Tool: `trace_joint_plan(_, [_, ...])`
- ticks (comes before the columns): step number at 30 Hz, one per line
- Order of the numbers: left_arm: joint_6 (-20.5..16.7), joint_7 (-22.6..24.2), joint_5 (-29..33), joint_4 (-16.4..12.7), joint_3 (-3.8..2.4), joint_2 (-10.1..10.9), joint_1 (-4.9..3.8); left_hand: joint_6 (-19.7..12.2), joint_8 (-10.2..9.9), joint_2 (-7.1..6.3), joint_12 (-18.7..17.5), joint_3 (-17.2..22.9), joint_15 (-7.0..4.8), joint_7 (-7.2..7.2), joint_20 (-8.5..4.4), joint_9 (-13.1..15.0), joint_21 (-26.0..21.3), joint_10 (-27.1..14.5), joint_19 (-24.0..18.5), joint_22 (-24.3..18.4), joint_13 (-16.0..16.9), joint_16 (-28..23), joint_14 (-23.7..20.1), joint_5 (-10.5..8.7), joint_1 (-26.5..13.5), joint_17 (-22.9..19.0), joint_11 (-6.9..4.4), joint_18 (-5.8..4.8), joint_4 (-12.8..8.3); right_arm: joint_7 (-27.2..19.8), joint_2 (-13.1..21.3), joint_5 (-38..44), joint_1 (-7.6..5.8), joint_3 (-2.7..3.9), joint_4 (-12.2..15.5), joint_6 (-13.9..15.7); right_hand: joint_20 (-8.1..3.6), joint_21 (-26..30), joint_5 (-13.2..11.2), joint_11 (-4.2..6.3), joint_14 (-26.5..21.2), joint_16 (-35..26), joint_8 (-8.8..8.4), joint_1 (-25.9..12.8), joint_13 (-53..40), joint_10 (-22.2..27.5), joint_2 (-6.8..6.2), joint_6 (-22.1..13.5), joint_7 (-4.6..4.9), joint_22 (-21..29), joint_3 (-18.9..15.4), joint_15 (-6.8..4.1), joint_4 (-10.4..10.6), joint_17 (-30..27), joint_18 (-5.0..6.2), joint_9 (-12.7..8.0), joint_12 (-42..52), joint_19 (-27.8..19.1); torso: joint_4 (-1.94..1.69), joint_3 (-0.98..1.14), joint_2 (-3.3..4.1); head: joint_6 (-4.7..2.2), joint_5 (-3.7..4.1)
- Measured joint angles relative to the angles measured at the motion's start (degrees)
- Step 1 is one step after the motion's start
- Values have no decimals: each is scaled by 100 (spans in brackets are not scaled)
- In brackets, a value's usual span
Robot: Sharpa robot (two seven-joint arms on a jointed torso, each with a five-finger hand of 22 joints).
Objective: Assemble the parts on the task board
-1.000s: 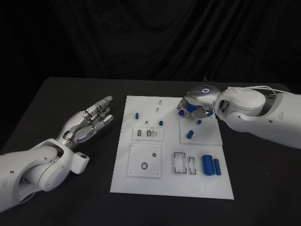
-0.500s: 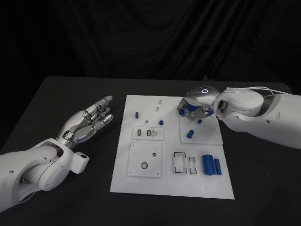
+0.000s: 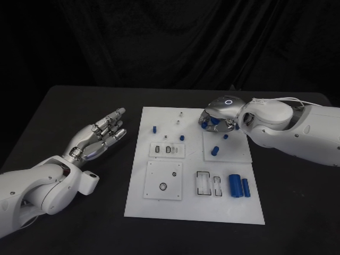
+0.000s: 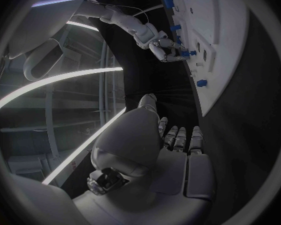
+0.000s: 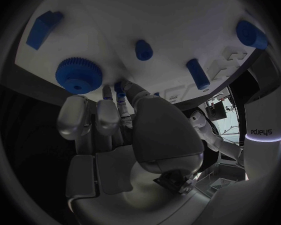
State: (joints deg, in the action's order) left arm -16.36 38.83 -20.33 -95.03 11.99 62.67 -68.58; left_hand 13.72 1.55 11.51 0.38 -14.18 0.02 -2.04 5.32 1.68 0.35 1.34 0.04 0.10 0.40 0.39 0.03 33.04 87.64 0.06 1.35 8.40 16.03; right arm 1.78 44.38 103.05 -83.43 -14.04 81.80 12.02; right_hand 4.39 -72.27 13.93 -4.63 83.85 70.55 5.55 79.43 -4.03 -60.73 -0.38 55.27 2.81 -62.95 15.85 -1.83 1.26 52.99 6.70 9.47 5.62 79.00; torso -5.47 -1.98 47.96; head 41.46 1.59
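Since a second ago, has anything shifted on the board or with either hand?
The right hand has edged slightly toward the board's far left, fingers down by the blue gear; whether it grips a part is unclear. The left hand stays open off the task board, and the loose parts have not moved.

Right hand (image 3: 218, 121) is down on the far right part of the white task board (image 3: 192, 208), fingers bunched around some small blue parts (image 3: 216, 152) there. Left hand (image 3: 99, 137) hangs over the black bench (image 3: 62, 114) just left of the board, fingers straight and slightly spread, holding nothing. Two blue cylinders (image 3: 238, 186) lie side by side near the board's near right corner.

right hand (image 3: 218, 121) fingertips hidden underneath
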Motion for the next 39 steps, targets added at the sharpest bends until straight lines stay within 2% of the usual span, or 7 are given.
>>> trace_joint_plan(4, [16,0,0,39,0,-11,0,0,0,1,0,0,20,0,0,0,0,-20,0,0,-5,0,-20,0,-1,1,20,0,0,-28,-64,0,12,5,-61,73,-61,-30,-116,100,16,2,107,23,-16,-296,-23,250,39,-41,118,-71,15,29,0,50,95,-16,0,0,4,-8,4])
trace_joint_plan(8, [38,0,-1,68,1,-13,0,-3,0,1,0,0,40,3,4,0,0,-20,-3,0,-5,0,0,22,-1,2,20,0,0,-69,-82,-2,30,5,-82,181,-134,-30,-201,201,6,2,230,69,-54,-665,-67,267,39,-87,172,-132,0,55,0,50,198,-24,1,-1,8,-25,-26])
trace_joint_plan(12, [51,0,-1,101,1,-9,0,-20,0,1,0,0,40,20,38,0,0,-20,-6,-2,-5,0,0,22,-1,2,20,0,0,-109,-61,-4,45,-5,-77,321,-154,-56,-208,302,21,2,250,75,-79,-987,-75,318,-10,-149,188,-166,-16,96,0,50,244,-7,1,-3,11,-30,-54])
trace_joint_plan(18, [44,0,-2,131,2,20,0,125,22,-44,0,15,40,165,44,17,0,22,1,-5,-4,0,0,55,44,3,-20,0,-15,-134,-38,-5,39,-18,-31,515,-153,-56,-228,300,21,25,251,120,-69,-991,-122,484,-176,-171,188,-166,-17,107,0,49,230,-7,2,-7,15,-77,-81])
trace_joint_plan(20, [38,0,-2,134,2,27,0,125,23,-44,0,15,40,165,44,17,0,22,1,-5,-4,0,0,55,44,3,-21,0,-15,-137,-72,-5,-1,-18,-29,585,-153,-56,-228,300,21,25,432,133,-64,-991,-134,512,-204,-172,203,-166,-32,107,0,49,215,-7,-2,-8,15,-82,-64])
trace_joint_plan(27, [19,0,-2,126,2,35,0,125,23,-44,0,31,40,165,44,17,0,22,1,-4,-4,0,0,79,44,4,-21,0,1,-139,-344,-5,-141,-4,-132,761,-153,-56,-228,280,21,25,454,132,-61,-1012,-134,513,-205,-178,202,-166,-33,106,0,49,195,-7,-4,-16,15,-82,-59])
trace_joint_plan(39, [4,2,-3,123,2,8,-1,125,23,-44,0,31,40,164,44,16,0,22,1,-4,-4,0,0,79,44,-1,-20,0,1,-135,-871,-5,-179,11,-569,777,-173,-55,-228,279,20,25,502,125,-49,-1012,-129,511,-203,-178,177,-166,-24,99,0,49,176,-27,-9,-23,23,-109,-52])
